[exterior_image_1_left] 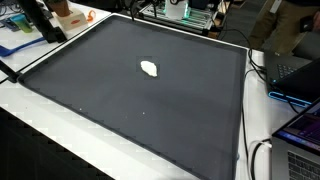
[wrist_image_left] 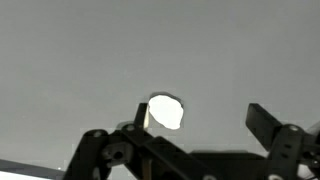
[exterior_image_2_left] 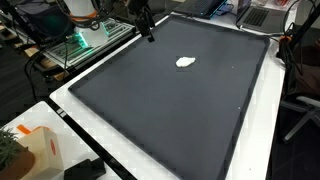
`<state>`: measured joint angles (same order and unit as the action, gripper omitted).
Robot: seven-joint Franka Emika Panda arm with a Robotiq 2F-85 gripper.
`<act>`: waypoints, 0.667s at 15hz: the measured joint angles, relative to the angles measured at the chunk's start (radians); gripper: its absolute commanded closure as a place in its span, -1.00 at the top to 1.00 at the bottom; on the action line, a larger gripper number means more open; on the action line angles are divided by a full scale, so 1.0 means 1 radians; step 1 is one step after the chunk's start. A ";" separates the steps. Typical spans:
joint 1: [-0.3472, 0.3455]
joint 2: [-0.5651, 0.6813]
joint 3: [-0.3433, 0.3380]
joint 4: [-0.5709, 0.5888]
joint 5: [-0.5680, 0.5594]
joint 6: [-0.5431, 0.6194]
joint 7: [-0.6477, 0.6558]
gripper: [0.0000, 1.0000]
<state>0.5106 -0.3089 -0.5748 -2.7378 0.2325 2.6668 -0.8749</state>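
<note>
Exterior view, item one: we are logging a small white lump that is lying on a dark mat, which is covering the white worktop. The gripper is hanging beyond the mat's far corner, well apart from the lump.

Exterior view, item two: we are again finding the white lump lying alone on the dark mat, in its far half. The gripper is hovering just at the mat's edge, apart from the lump. A cream box is sitting on the worktop at the near corner.

Wrist view: the gripper is standing spread wide and is gripping nothing. The white lump is showing between the fingers, on the mat beyond them, untouched and nearer one fingertip than the other.
</note>
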 measured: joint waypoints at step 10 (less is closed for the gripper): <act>0.222 -0.060 -0.222 0.018 0.381 0.055 -0.561 1.00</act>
<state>0.7327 -0.3690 -0.7964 -2.7198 0.6133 2.7221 -1.4358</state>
